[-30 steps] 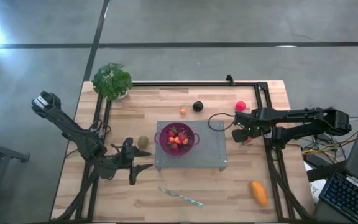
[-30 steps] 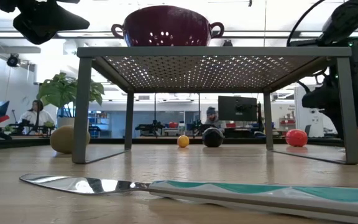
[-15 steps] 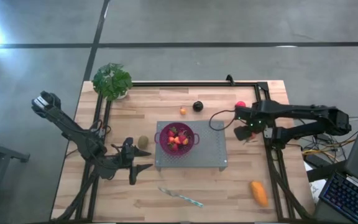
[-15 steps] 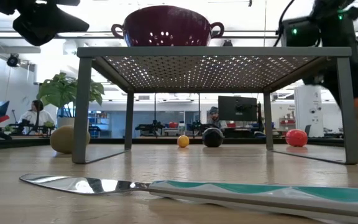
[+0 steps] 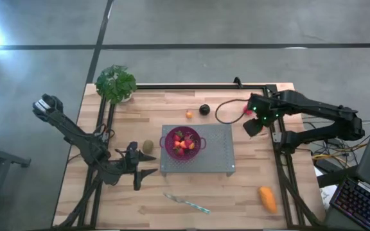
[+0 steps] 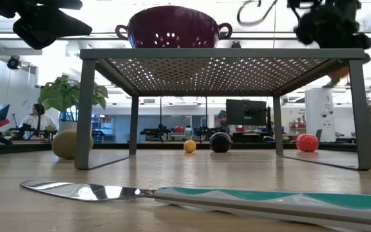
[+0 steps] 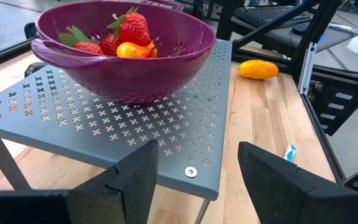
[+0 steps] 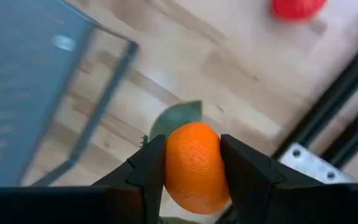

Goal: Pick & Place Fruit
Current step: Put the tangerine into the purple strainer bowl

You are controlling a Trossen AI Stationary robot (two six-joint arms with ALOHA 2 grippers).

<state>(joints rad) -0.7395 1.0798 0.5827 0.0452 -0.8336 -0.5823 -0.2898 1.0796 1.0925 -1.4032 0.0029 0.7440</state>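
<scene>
Orange fruit (image 8: 193, 167) pinched in raised right hand (image 8: 191, 171) beside rack (image 5: 220, 154).

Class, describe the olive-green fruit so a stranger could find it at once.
Start at the grey perforated stand holding the purple colander mid-table. On the wood just off the stand's side nearest the left arm lies the kiwi, alone. It is the only dull olive-green fruit; the rest are red, orange or dark.

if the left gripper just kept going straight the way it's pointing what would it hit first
Probably the grey perforated stand: the open left gripper points at its near edge, about level with the top. Beyond sits the purple colander of fruit. Depth is uncertain.
</scene>
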